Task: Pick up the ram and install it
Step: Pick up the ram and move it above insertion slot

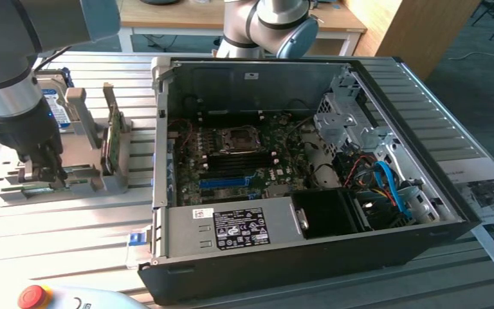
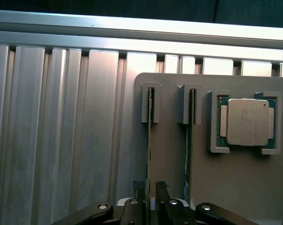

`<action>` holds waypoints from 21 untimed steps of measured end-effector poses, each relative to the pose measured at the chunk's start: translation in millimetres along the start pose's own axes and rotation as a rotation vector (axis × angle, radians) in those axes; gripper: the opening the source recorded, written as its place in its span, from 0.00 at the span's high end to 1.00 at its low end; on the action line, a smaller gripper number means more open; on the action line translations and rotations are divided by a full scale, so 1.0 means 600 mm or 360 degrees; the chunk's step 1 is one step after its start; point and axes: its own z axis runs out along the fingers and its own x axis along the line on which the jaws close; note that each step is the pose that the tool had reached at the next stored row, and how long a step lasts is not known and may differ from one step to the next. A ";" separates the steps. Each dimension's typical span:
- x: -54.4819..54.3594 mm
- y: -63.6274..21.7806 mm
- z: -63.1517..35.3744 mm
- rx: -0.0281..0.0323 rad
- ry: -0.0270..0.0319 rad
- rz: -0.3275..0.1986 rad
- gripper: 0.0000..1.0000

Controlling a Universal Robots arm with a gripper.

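The ram (image 2: 149, 136) is a thin green stick standing on edge in a slot of the grey holder (image 2: 169, 178). My gripper (image 2: 150, 187) straddles its near end, one dark finger (image 2: 138, 202) on each side. In the exterior view the gripper (image 1: 41, 172) reaches down into the holder (image 1: 84, 177) at the exterior view's left, beside the open computer case (image 1: 316, 251). The motherboard (image 1: 229, 158) lies in the case, with a blue card slot (image 1: 229, 182) near its front.
A second green stick (image 2: 190, 140) stands in the neighbouring slot, and a processor chip (image 2: 247, 122) sits in a pocket beyond it. A hard drive (image 1: 52, 96) and a green card on edge (image 1: 114, 132) stand in the holder. A red stop button (image 1: 33, 296) is at the front.
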 end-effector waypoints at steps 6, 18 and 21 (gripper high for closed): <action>0.000 0.000 0.000 0.00002 0.00000 -0.0001 0.76; 0.000 0.000 0.000 0.00003 -0.00001 -0.0002 0.76; 0.000 0.000 0.000 0.00003 0.00000 -0.0002 0.84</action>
